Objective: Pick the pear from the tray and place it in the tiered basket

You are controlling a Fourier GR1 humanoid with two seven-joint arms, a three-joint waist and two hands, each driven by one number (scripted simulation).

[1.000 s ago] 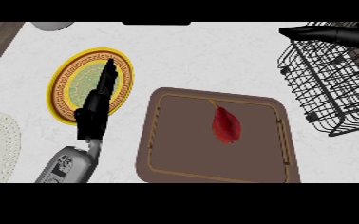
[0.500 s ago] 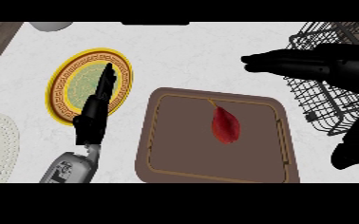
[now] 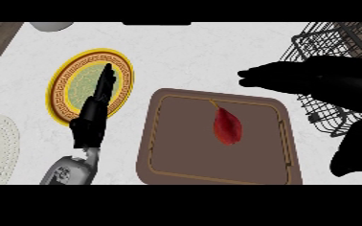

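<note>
Head view, looking steeply down on the white marbled bench (image 3: 184, 52): a dark red, teardrop-shaped pear (image 3: 228, 126) with a thin stem lies near the middle of a brown rounded rectangular tray (image 3: 159, 143), touched by neither robot hand. The black wire tiered basket (image 3: 318, 52) stands at the right edge of the view, just beyond the tray's upper right corner. The right robot hand (image 3: 297, 74) shows as a dark shape in front of the basket, above the tray's upper right corner, its fingers stretched out toward the left and holding nothing; it is apart from the pear. The left robot hand (image 3: 96, 110) rests at the left, fingers straight and pointing up over a round plate with a yellow rim and green patterned centre (image 3: 67, 79); it too is empty. Its grey forearm (image 3: 69, 170) enters from the lower edge.
</note>
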